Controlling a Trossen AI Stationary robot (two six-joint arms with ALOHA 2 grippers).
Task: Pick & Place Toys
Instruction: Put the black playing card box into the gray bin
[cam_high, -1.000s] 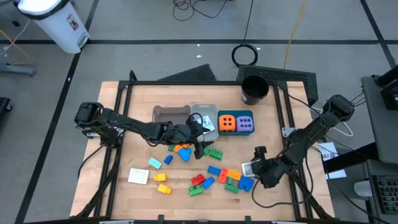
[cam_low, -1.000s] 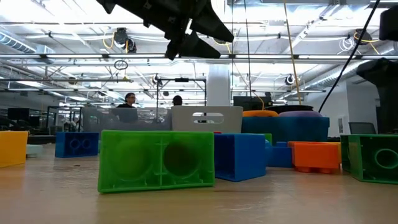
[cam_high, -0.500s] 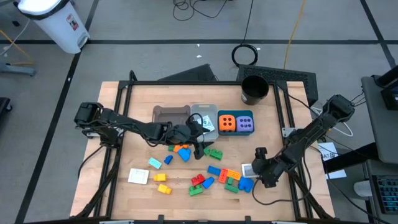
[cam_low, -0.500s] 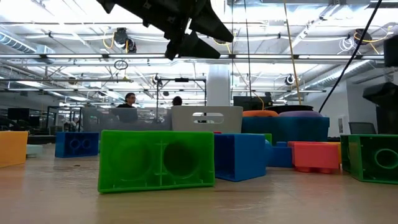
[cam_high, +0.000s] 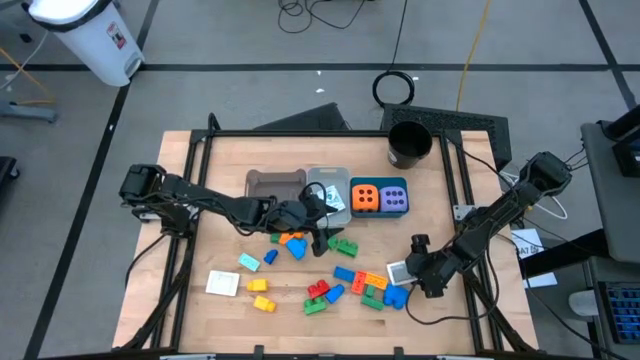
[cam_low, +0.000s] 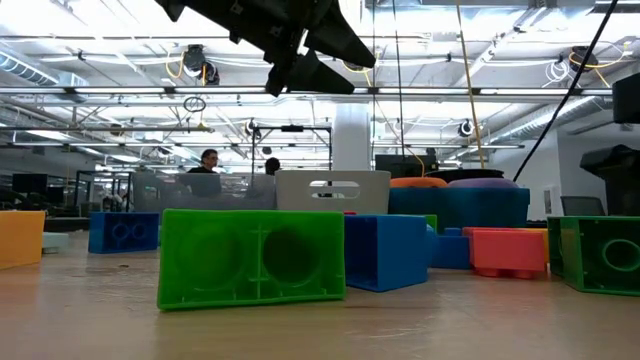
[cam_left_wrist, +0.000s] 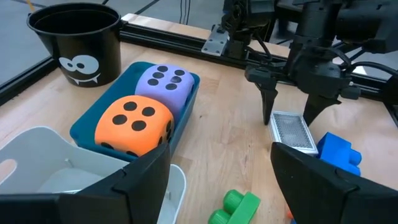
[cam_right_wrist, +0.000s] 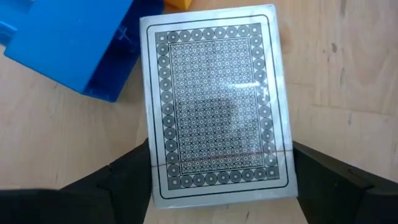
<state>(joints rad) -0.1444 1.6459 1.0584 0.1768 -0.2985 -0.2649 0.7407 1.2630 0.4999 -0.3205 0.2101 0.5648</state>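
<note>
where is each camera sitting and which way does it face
High view: above the table, looking down at a slant; both arms show, right gripper on the playing card.
Low view: at table-top height, looking level past a green brick into the room; an arm crosses the top.
Left wrist view: on the left arm, facing the teal bin with its dice; own fingers show below.
Right wrist view: on the right arm, looking down at the card; own fingers closed on either side.
Both wrist views share the card and the blue brick.

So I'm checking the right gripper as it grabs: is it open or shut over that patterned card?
Shut. The right gripper is down at the card, fingers closed on either side of it.
</note>
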